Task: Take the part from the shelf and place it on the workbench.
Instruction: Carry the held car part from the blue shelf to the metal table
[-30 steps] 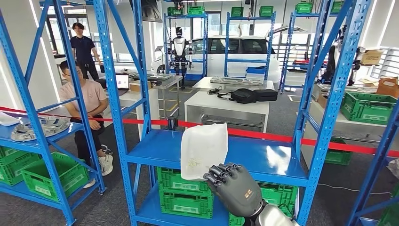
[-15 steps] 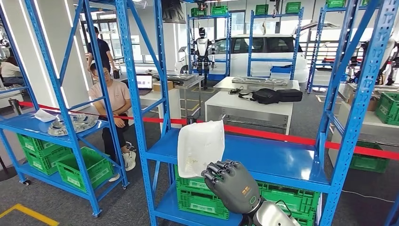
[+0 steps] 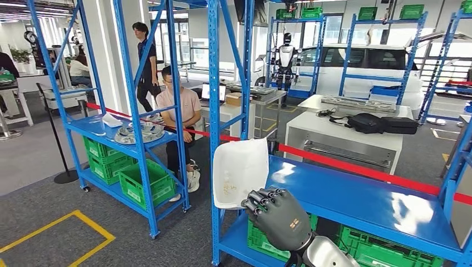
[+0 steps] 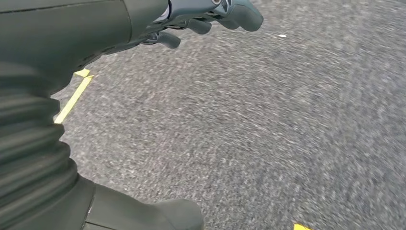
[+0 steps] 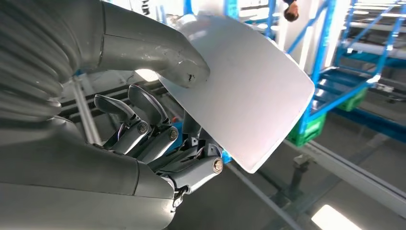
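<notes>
- The white part (image 3: pixel 240 172) is being held upright in the right hand (image 3: pixel 278 218), thumb (image 5: pixel 184 69) against fingers (image 5: pixel 143 127), near the blue shelf (image 3: pixel 362 200).
- The left hand (image 4: pixel 210 14) is being carried low, fingers loosely apart, holding nothing.
- The part is best kept level and pinched firmly while being carried to the surface.

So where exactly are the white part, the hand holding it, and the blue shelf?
white part (image 3: pixel 240 172): head view, middle of its flat face.
right hand (image 3: pixel 278 216): head view, back of the hand.
blue shelf (image 3: pixel 356 197): head view, bare shelf board.
</notes>
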Available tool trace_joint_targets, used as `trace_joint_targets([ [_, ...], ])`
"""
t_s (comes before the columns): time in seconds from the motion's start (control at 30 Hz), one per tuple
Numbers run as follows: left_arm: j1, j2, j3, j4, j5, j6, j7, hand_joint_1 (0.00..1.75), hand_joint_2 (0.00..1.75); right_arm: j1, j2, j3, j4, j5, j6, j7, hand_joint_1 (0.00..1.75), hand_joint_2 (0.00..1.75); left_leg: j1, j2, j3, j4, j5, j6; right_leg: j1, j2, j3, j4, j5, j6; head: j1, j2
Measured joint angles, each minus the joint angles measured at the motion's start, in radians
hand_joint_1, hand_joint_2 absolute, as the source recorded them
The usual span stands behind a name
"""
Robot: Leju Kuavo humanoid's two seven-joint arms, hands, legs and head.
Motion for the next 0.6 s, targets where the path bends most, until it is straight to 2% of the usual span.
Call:
trace_joint_targets([
  [0.03, 0.0, 0.0, 0.0, 0.0, 0.0, 0.0, 0.0, 0.0, 1.75, 0.0, 0.0, 0.0, 0.0, 0.0, 0.0, 0.0, 1.75, 1.75, -0.001, -0.014, 0.0, 0.001, 0.001, -0.001, 0.002, 0.013, 0.028, -0.065, 0.04, -0.007, -0.001, 0.0],
  [0.07, 0.0, -0.001, 0.0, 0.0, 0.0, -0.001, 0.0, 0.0, 1.75, -0.001, 0.0, 0.0, 0.0, 0.0, 0.0, 0.001, 1.75, 1.75, -0.001, -0.026, -0.001, 0.002, 0.001, -0.003, 0.003, 0.041, 0.06, -0.139, 0.073, -0.015, -0.003, 0.0],
  [0.1, -0.001, -0.002, 0.001, 0.0, 0.0, -0.001, 0.0, 0.0, 1.75, -0.002, 0.0, 0.0, 0.0, 0.0, 0.0, 0.001, 1.75, 1.75, -0.001, -0.038, -0.003, 0.004, 0.002, -0.007, 0.003, 0.063, 0.086, -0.2, 0.098, -0.02, -0.004, 0.0],
  [0.13, -0.001, -0.002, 0.001, 0.0, 0.0, -0.001, 0.0, 0.0, 1.75, -0.002, 0.0, 0.0, -0.001, -0.001, 0.0, 0.002, 1.75, 1.75, 0.0, -0.049, -0.007, 0.004, 0.004, -0.012, 0.005, 0.079, 0.101, -0.238, 0.11, -0.022, -0.005, 0.0],
  [0.17, -0.001, -0.003, 0.001, 0.0, 0.0, -0.001, 0.0, 0.0, 1.75, -0.002, 0.0, 0.0, -0.001, -0.001, 0.0, 0.002, 1.75, 1.75, 0.002, -0.06, -0.01, 0.002, 0.007, -0.018, 0.007, 0.084, 0.107, -0.253, 0.111, -0.023, -0.005, 0.0],
  [0.23, 0.002, -0.001, 0.001, 0.0, 0.0, -0.002, 0.0, 0.0, 1.75, -0.002, 0.0, 0.0, -0.002, -0.001, 0.0, 0.003, 1.75, 1.75, 0.005, -0.078, -0.016, -0.003, 0.012, -0.032, 0.006, 0.057, 0.111, -0.262, 0.116, -0.028, -0.003, 0.0],
  [0.27, 0.003, -0.001, 0.002, 0.001, 0.0, -0.002, 0.0, 0.0, 1.75, -0.002, 0.001, 0.0, -0.003, -0.001, 0.0, 0.004, 1.75, 1.75, 0.002, -0.065, -0.021, 0.004, 0.007, -0.037, 0.004, 0.043, 0.115, -0.268, 0.119, -0.034, -0.003, 0.0],
  [0.3, 0.003, -0.001, 0.002, 0.001, 0.0, -0.002, 0.0, 0.0, 1.75, -0.002, 0.001, 0.0, -0.004, -0.001, -0.001, 0.006, 1.75, 1.75, -0.001, -0.039, -0.033, 0.026, -0.007, -0.041, 0.001, 0.029, 0.12, -0.275, 0.121, -0.039, -0.004, 0.0],
  [0.37, -0.001, -0.002, 0.002, 0.001, 0.0, -0.004, -0.001, 0.0, 1.75, -0.001, 0.001, 0.001, -0.007, -0.001, -0.001, 0.008, 1.75, 1.75, -0.003, 0.031, -0.085, 0.135, -0.063, -0.048, 0.0, -0.001, 0.125, -0.28, 0.121, -0.048, -0.006, 0.0],
  [0.4, -0.002, -0.002, 0.002, 0.001, 0.0, -0.004, -0.001, 0.0, 1.75, 0.0, 0.001, 0.002, -0.007, -0.001, -0.002, 0.009, 1.75, 1.75, -0.001, 0.049, -0.117, 0.202, -0.092, -0.052, 0.001, -0.015, 0.126, -0.28, 0.12, -0.049, -0.005, 0.0],
  [0.43, -0.002, -0.002, 0.002, 0.001, 0.0, -0.005, -0.001, 0.0, 1.75, 0.002, 0.001, 0.003, -0.007, -0.001, -0.002, 0.01, 1.75, 1.75, 0.001, 0.058, -0.141, 0.253, -0.108, -0.056, 0.001, -0.03, 0.126, -0.28, 0.119, -0.05, -0.004, 0.0],
  [0.47, -0.002, -0.002, 0.002, 0.001, 0.0, -0.005, -0.001, 0.0, 1.75, 0.004, 0.001, 0.004, -0.007, -0.001, -0.002, 0.012, 1.75, 1.75, 0.004, 0.062, -0.149, 0.27, -0.108, -0.059, 0.001, -0.044, 0.127, -0.28, 0.117, -0.049, -0.004, 0.0],
  [0.5, -0.001, -0.002, 0.002, 0.001, 0.0, -0.005, -0.001, 0.0, 1.75, 0.005, 0.001, 0.005, -0.008, -0.001, -0.002, 0.013, 1.75, 1.75, 0.006, 0.067, -0.135, 0.248, -0.089, -0.061, 0.001, -0.058, 0.128, -0.279, 0.116, -0.047, -0.004, 0.0],
  [0.53, -0.001, -0.001, 0.002, 0.001, 0.0, -0.005, -0.001, 0.0, 1.75, 0.007, 0.001, 0.005, -0.01, -0.001, -0.002, 0.014, 1.75, 1.75, 0.008, 0.077, -0.103, 0.191, -0.058, -0.062, 0.0, -0.07, 0.13, -0.278, 0.113, -0.044, -0.004, 0.0],
  [0.6, -0.002, 0.0, 0.002, 0.0, 0.0, -0.005, -0.001, 0.0, 1.75, 0.007, 0.0, 0.005, -0.018, -0.001, -0.003, 0.015, 1.75, 1.75, 0.005, 0.12, -0.027, 0.053, -0.011, -0.058, 0.004, -0.093, 0.133, -0.274, 0.105, -0.035, -0.004, 0.0],
])
